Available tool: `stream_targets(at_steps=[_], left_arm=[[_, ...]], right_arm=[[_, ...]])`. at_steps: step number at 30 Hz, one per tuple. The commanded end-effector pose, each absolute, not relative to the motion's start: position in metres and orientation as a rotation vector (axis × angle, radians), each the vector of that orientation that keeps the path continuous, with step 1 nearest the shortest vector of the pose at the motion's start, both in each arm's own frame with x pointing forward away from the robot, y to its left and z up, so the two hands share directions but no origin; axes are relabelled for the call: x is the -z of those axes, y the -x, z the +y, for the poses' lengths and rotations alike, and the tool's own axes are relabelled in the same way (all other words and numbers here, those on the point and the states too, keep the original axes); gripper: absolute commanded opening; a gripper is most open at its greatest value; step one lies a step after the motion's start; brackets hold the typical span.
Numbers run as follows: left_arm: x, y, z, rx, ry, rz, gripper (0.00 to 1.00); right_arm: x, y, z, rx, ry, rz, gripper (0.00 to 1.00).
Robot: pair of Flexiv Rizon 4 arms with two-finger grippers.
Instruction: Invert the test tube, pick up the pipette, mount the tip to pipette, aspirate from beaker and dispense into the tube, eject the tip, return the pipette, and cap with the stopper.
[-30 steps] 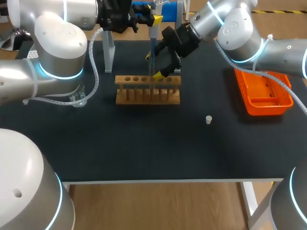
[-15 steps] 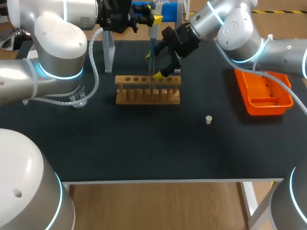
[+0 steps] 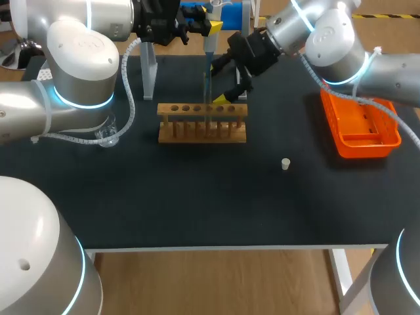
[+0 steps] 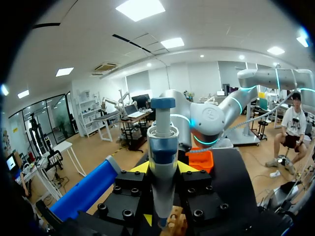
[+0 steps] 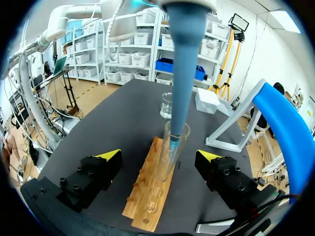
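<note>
My left gripper [image 3: 207, 29] is shut on the blue and white pipette [image 3: 207, 51], which hangs upright at the table's back. The pipette [image 4: 162, 162] sits between my yellow fingertips [image 4: 139, 168] in the left wrist view. Its blue tip reaches down into the mouth of the clear test tube [image 5: 173, 150], which stands upright in the wooden rack [image 5: 150, 196]. My right gripper [image 5: 158, 157] is open, one finger on each side of the tube and apart from it. In the head view the right gripper [image 3: 218, 82] hovers over the rack [image 3: 202, 123]. The small white stopper [image 3: 285, 163] lies right of the rack.
A glass beaker [image 3: 107, 134] stands at the left beside my left arm. An orange tray [image 3: 359, 126] sits at the right. The pipette stand [image 3: 149, 72] rises behind the rack. A white box [image 5: 206, 101] lies beyond the beaker [image 5: 167, 105].
My right arm has drawn back a little from the tube, up and to the right. The left arm and the pipette have stayed where they were.
</note>
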State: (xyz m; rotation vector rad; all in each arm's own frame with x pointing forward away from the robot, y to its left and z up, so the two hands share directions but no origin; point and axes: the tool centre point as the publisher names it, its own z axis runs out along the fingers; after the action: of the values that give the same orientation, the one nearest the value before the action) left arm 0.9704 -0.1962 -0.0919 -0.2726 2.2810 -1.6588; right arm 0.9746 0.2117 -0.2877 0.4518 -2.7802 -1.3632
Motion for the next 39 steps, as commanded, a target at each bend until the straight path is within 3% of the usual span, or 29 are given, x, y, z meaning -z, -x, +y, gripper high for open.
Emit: stream_targets(at_steps=[1, 13, 29, 39], left_arm=[[0.091, -0.97, -0.195, 1.658, 0.271, 2.283, 0.0], [0.091, -0.97, -0.195, 1.658, 0.271, 2.283, 0.0], [0.091, -0.97, -0.195, 1.658, 0.271, 2.283, 0.0], [0.091, -0.97, -0.195, 1.658, 0.271, 2.283, 0.0]], right_arm=[[0.269, -0.948, 0.178, 1.392, -0.43, -2.822, 1.0], [0.209, -0.918, 0.117, 1.531, -0.334, -2.9, 1.0], [0.189, -0.913, 0.112, 1.598, -0.239, -2.902, 1.0], [0.119, -0.924, 0.112, 1.652, -0.192, -2.901, 1.0]])
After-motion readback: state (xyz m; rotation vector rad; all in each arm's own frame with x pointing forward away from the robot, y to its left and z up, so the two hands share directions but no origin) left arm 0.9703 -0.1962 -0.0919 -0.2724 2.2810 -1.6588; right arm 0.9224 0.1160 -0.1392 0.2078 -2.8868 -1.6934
